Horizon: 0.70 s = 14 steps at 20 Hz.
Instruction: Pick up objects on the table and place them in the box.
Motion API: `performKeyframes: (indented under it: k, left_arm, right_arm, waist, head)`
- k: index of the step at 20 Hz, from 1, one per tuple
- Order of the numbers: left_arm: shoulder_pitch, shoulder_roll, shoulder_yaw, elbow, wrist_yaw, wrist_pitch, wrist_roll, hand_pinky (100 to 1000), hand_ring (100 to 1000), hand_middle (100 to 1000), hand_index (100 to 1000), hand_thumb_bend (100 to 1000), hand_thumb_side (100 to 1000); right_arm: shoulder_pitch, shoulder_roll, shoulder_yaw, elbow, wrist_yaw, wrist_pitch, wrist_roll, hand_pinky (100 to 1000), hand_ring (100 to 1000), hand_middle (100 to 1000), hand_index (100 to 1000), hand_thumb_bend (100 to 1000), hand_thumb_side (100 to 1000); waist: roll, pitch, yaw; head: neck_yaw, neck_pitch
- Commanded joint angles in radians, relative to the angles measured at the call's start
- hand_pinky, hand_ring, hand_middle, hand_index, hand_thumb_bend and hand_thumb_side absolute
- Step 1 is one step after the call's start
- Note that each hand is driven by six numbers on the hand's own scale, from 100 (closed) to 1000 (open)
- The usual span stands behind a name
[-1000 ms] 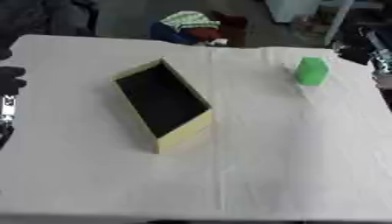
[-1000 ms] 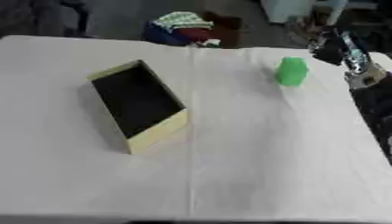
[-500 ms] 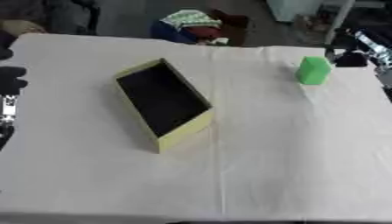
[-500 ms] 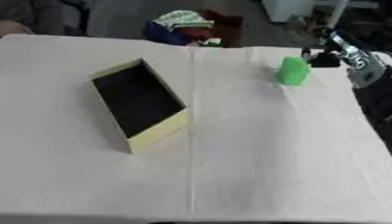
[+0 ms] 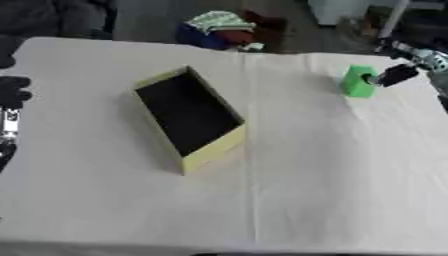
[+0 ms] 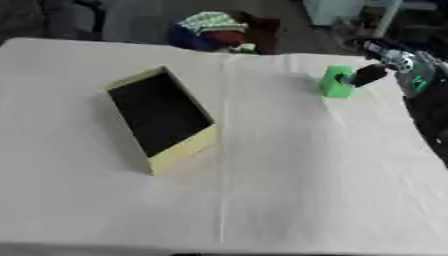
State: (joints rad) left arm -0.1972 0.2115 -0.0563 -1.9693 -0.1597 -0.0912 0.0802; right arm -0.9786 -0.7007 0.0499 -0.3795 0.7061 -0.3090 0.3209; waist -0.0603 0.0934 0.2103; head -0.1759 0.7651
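A green block [image 5: 356, 81] stands upright at the far right of the white-covered table [image 5: 306, 190]. My right hand [image 6: 395, 64] comes in from the right edge, and one dark fingertip [image 6: 366, 76] touches the block's right side; nothing is curled round the block. An open yellow box [image 5: 215, 147] with a black inside lies at an angle left of the middle, and nothing shows inside it. My left hand [image 5: 10, 92] appears only as a dark shape at the left edge, well away from the box.
Beyond the far edge of the table lies a bundle of striped and red cloth [image 5: 220, 26]. The right table edge runs close to the green block. Bare cloth stretches between the box and the block.
My right hand has moved left and down from the far right corner until its fingertip meets the green block. The block, the box and the left hand have stayed put.
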Motion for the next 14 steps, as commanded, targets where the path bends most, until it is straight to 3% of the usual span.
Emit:
performKeyframes:
  k: [1, 7, 14]
  left_arm:
    - [-0.014, 0.023, 0.004, -0.012, -0.001, -0.001, -0.004, 650, 680, 734, 814, 247, 567]
    - [-0.015, 0.023, 0.004, -0.013, -0.001, 0.000, -0.005, 651, 680, 734, 815, 247, 567]
    - [-0.017, 0.022, 0.004, -0.014, 0.000, -0.001, -0.006, 651, 681, 735, 815, 246, 567]
  right_arm:
    - [-0.028, -0.044, -0.003, -0.030, 0.057, 0.006, 0.044, 941, 1000, 988, 1000, 383, 213]
    - [-0.032, -0.035, -0.013, -0.032, 0.161, 0.015, 0.076, 955, 1000, 997, 1000, 415, 197]
    - [-0.038, -0.025, -0.062, -0.007, 0.277, 0.018, 0.049, 953, 1000, 995, 1000, 393, 181]
  waist:
    - [0.003, -0.010, 0.000]
    - [0.002, -0.009, 0.004]
    - [0.001, -0.005, 0.009]
  head:
    - [0.004, 0.005]
    - [0.005, 0.005]
    - [0.005, 0.005]
